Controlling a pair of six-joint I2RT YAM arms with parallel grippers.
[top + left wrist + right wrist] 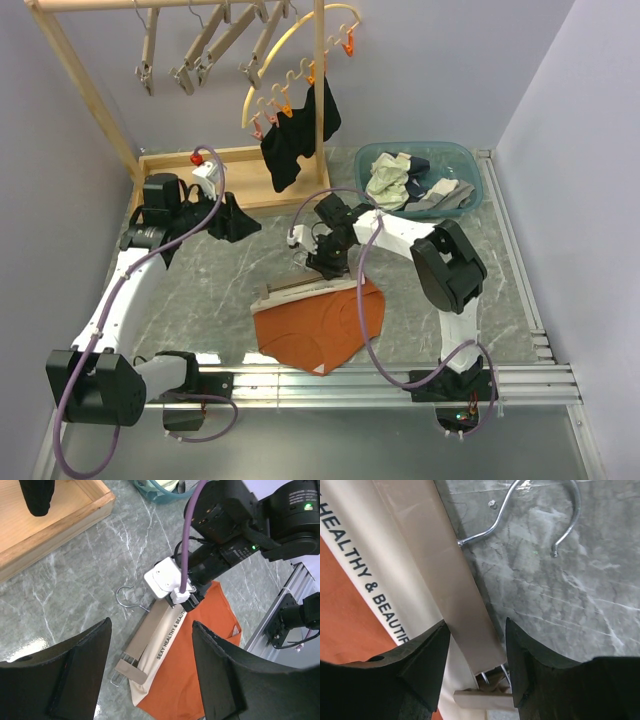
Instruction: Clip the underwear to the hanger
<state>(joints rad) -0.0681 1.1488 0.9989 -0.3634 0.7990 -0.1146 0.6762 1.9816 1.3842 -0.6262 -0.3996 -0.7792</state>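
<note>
The rust-orange underwear (322, 325) lies flat on the marble table, its off-white printed waistband (167, 645) toward the back. The wooden hanger (150, 630) lies along that waistband with its wire hook (540, 510) flat on the table. Its near clip (127, 669) sits at the waistband's corner. My right gripper (325, 262) is down on the hanger. In the right wrist view the right gripper (476, 625) is open and straddles the bar's end just above the other clip (485, 699). My left gripper (240, 220) hovers open to the left. In the left wrist view the left gripper (151, 625) is empty above the hanger.
A wooden rack at the back carries several spare hangers (200, 50), a yellow hoop (290, 55) with orange pegs and a black garment (300, 140). Its wooden base tray (250, 160) sits behind the arms. A teal basin (470, 165) of clothes stands back right. Metal rails (400, 380) edge the near side.
</note>
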